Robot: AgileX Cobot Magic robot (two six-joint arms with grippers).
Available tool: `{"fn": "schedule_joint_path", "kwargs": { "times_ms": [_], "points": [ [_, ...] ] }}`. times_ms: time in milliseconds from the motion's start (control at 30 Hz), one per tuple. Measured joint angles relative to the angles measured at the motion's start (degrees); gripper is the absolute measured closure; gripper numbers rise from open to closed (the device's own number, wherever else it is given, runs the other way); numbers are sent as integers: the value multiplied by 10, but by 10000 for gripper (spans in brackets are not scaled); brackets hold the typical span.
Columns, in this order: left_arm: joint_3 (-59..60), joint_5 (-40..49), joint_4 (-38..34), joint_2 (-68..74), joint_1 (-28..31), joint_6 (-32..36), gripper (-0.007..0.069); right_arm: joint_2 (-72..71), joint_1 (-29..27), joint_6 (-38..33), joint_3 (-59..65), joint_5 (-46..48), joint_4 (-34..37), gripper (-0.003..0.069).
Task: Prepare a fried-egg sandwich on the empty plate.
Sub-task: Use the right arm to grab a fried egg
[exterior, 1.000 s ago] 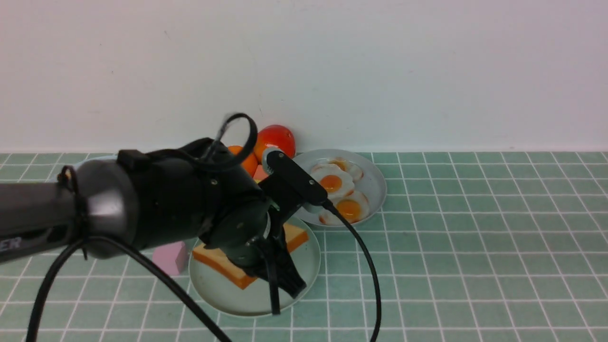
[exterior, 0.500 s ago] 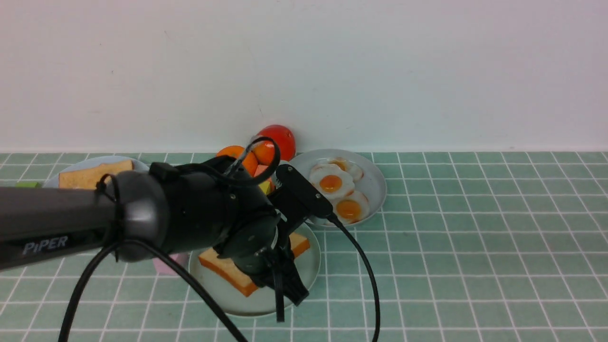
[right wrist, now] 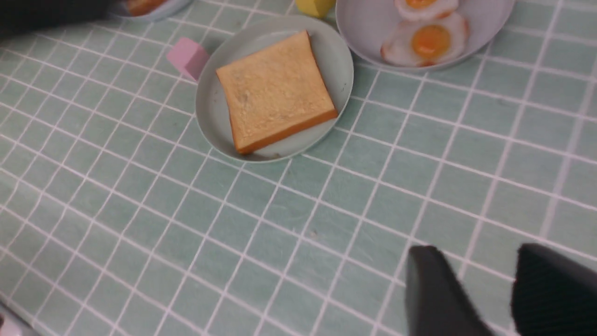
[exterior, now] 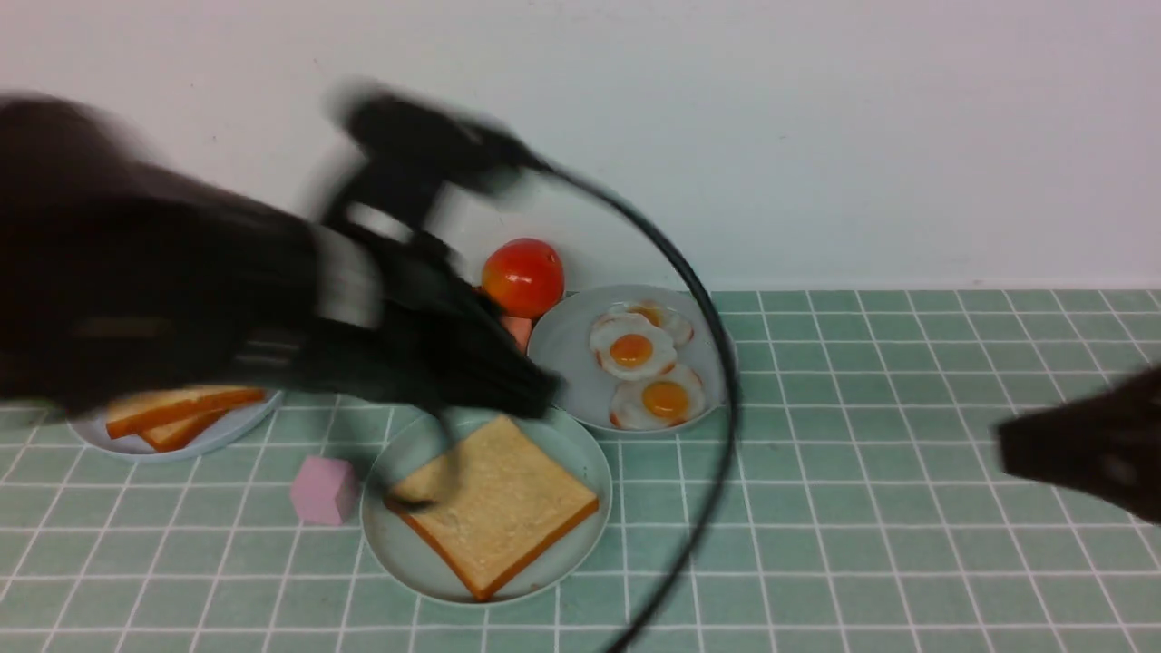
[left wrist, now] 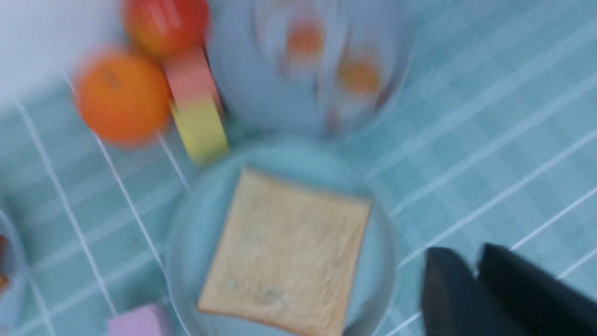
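On the round pale mint-green plate (exterior: pixel 392 544), one square golden toast slice (exterior: pixel 499 503)

Nearest, at the right, the right gripper (right wrist: pixel 478 254) hangs over the green tiled table (right wrist: pixel 326 210), jaws about half open with nothing between them. Near centre, the slice lies flat on the plate, with a small pink cube (exterior: pixel 323 490) just left. Above the plate's far rim the blurred left gripper (left wrist: pixel 466 254) has its jaws all but together, empty. Just beyond stands a grey-blue plate (exterior: pixel 562 363) of white, orange-yolked fried eggs (exterior: pixel 632 349). Far left, a pale blue plate (exterior: pixel 227 437) holds more toast slices (exterior: pixel 181 405). Farthest, a red tomato (exterior: pixel 522 275) sits by the wall.
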Motion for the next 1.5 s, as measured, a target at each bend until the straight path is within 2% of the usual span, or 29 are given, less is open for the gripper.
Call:
{"fn": "schedule_joint_path", "kwargs": {
  "times_ms": [33,67,100,167,400,500,733,833,1067,1500],
  "points": [
    [16,-2,-3,-35,0,-1,638,22,0,-8,-4,-8,12,442],
    [20,-3,-4,-43,0,-1,638,27,0,-10,-5,-9,14,446],
    [59,-12,-7,-118,0,-2,638,76,0,-22,-19,-20,34,477],
    [106,-26,-14,-187,0,-4,638,131,0,-27,-43,-30,52,493],
    [276,-98,-32,-374,0,-5,638,297,0,-31,-128,-41,86,494],
    [342,-145,-36,-441,0,-5,638,388,1,-31,-186,-46,93,467],
    [363,-208,-37,-442,0,-30,638,523,1,-31,-306,-46,92,371],
    [363,-243,-37,-420,0,-33,638,580,1,-31,-371,-45,89,351],
    [363,-316,-36,-379,0,-35,638,694,1,-12,-502,-31,88,347],
    [363,-323,-36,-367,0,-35,638,820,1,35,-642,-25,89,346]
  ]
}}
